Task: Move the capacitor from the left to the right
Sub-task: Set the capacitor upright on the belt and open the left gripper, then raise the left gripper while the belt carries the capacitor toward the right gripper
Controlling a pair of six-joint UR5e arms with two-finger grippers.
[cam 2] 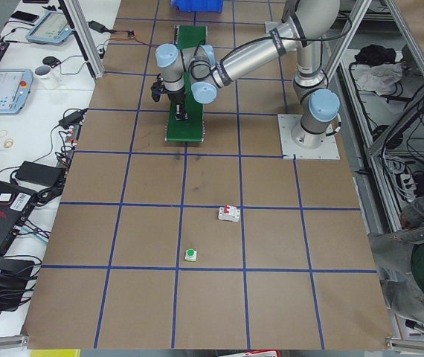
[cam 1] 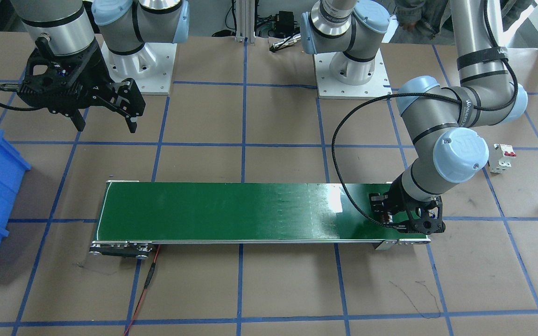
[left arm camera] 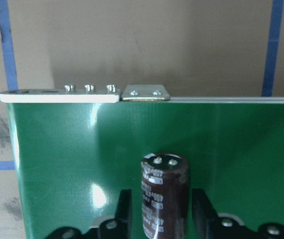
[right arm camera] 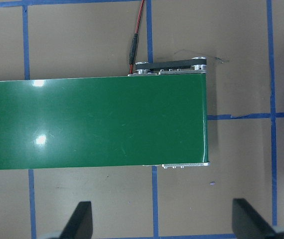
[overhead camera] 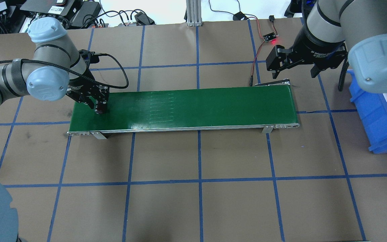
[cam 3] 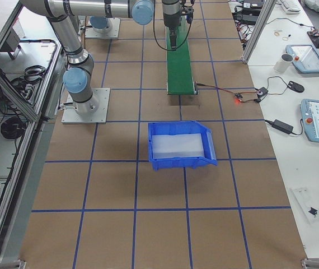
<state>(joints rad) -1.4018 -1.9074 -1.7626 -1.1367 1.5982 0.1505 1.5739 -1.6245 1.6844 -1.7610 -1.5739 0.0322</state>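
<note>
Left tool (left arm camera: 161,199) flanks the capacitor (left arm camera: 165,177) — slim gaps both sides.

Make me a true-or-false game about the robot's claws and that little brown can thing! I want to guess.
1. The dark brown cylindrical capacitor sits between the left claw's fingers. True.
2. The right claw is carrying something. False: it is open and empty.
3. The white boxy breaker with red switches lies on the brown table, off the green conveyor belt. True.
4. The capacitor is at the belt's right end. False: it is at the end on the robot's left.
</note>
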